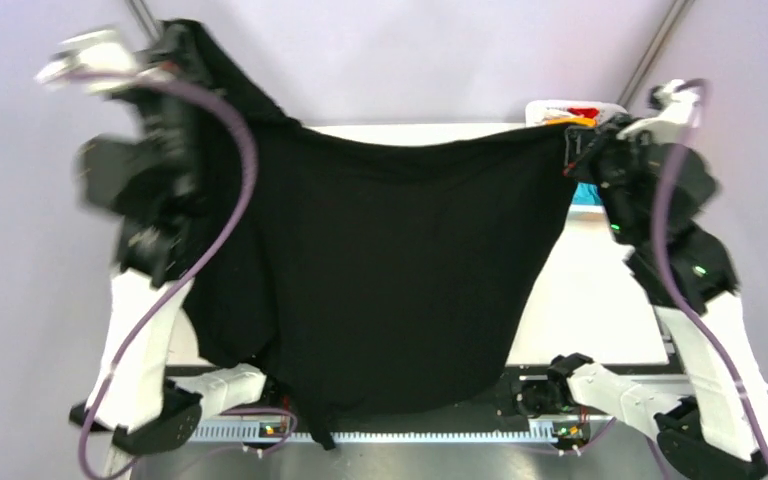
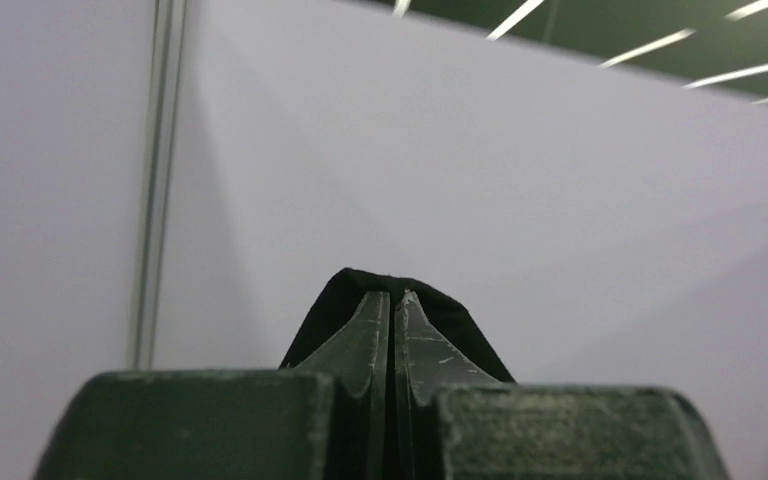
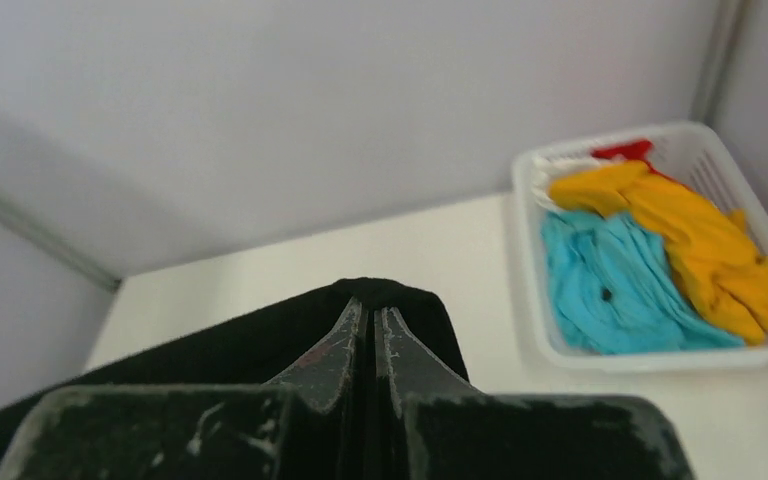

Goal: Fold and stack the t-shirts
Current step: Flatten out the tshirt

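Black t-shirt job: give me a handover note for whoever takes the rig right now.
Left claw: shut on one top edge of the large black cloth t-shirt.
Right claw: shut on the other end.
The shirt hangs spread between them above the white table.
In the white plastic basket, far right: orange t-shirt, sky-blue t-shirt, red t-shirt, crumpled.
Done: nothing folded or stacked in view.
Left: fold the black one, then the rest.

The hanging black t-shirt (image 1: 390, 270) hides most of the tabletop (image 1: 585, 300), leaving bare only a strip along the far edge and part of the right side. The left arm (image 1: 150, 190) is blurred. The white basket (image 1: 550, 108) at the far right corner sits mostly behind the right arm (image 1: 660, 220). Inside it, the red t-shirt (image 3: 622, 150) is nearly buried under the orange t-shirt (image 3: 700, 240).
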Controlling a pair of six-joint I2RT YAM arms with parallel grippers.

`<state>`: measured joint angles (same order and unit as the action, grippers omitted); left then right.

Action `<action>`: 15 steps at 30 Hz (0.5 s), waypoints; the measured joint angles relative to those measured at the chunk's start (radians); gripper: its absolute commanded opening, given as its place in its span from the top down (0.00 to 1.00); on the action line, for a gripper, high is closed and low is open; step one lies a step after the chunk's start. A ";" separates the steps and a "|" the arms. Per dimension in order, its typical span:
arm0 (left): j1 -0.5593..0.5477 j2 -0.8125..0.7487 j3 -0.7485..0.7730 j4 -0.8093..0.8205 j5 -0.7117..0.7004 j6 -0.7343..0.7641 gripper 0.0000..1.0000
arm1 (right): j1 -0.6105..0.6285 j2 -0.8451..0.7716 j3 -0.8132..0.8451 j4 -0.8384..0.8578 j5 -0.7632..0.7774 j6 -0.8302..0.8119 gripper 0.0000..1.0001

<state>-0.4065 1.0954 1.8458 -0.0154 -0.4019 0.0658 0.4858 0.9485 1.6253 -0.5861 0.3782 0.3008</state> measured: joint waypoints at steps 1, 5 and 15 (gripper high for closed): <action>0.000 0.035 -0.036 0.015 -0.036 0.016 1.00 | 0.000 0.014 -0.044 0.005 0.053 0.010 1.00; 0.023 0.228 -0.202 0.063 -0.169 0.049 1.00 | -0.011 0.098 -0.208 0.022 0.237 0.070 1.00; 0.212 0.725 -0.263 -0.018 -0.110 -0.129 1.00 | -0.224 0.409 -0.428 0.166 0.128 0.175 1.00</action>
<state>-0.1947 1.8206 1.5829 -0.0330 -0.5117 -0.0628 0.2615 1.3575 1.1969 -0.4198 0.5060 0.4763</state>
